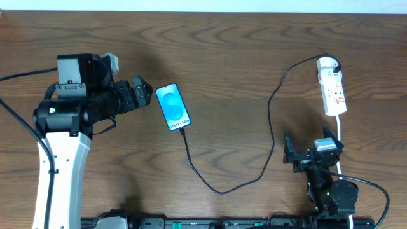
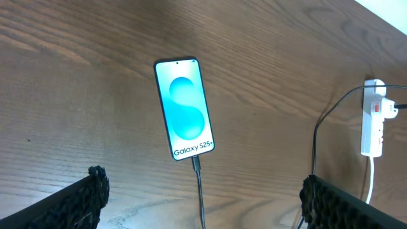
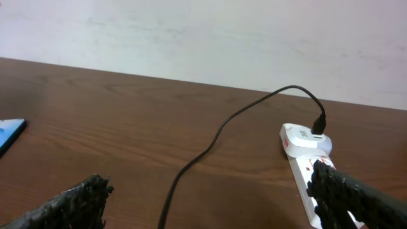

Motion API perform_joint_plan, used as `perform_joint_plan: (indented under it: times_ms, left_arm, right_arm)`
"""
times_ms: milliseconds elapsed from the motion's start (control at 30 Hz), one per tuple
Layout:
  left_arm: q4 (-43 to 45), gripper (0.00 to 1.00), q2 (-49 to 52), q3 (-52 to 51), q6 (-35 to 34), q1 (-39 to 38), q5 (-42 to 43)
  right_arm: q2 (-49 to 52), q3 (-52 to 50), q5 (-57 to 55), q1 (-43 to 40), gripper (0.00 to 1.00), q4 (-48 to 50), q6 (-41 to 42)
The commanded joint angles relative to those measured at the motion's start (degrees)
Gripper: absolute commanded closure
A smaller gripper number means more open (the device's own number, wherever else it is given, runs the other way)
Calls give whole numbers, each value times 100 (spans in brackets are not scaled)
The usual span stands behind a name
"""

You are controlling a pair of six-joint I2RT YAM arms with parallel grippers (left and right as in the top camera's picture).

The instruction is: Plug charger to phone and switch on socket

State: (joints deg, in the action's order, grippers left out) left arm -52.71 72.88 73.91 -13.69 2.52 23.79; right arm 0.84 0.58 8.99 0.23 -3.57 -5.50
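Observation:
The phone (image 1: 173, 106) lies on the table with its blue "Galaxy S25+" screen lit; it also shows in the left wrist view (image 2: 184, 109). The black charger cable (image 1: 222, 187) has its plug tip in the phone's bottom end (image 2: 196, 163) and runs in a loop to the white socket strip (image 1: 332, 92) at the right. My left gripper (image 1: 141, 94) is open and empty just left of the phone. My right gripper (image 1: 311, 152) is open and empty, below the socket (image 3: 305, 165). The cable (image 3: 203, 149) passes between its fingers' view.
The socket's white cord (image 1: 340, 140) runs down toward the right arm. A pale wall (image 3: 203, 38) stands behind the table's far edge. The left arm's white link (image 1: 60, 165) takes up the left front of the wooden table (image 1: 241, 57).

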Motion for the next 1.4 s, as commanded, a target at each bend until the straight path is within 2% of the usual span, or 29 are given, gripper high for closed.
perform_joint_plan:
  times_ms: [0, 433, 667, 933, 1367]
  left_arm:
    - [-17, 2, 22, 24, -9, 17, -33]
    - [-17, 2, 22, 24, -9, 17, -33]
    - [55, 2, -170, -70, 0, 7, -1279]
    - [1488, 2, -1375, -1154, 586, 0, -1572]
    - [4000, 2, -3748, -4251, 1543, -203, -1552]
  right_arm:
    - [-52, -26, -7, 20, 1, 9, -37]
    - [-52, -26, -7, 20, 1, 9, -37]
    - [-52, -26, -7, 20, 1, 11, -37]
    - [-52, -26, -7, 20, 1, 11, -37]
    - [-52, -26, -7, 20, 1, 9, -37]
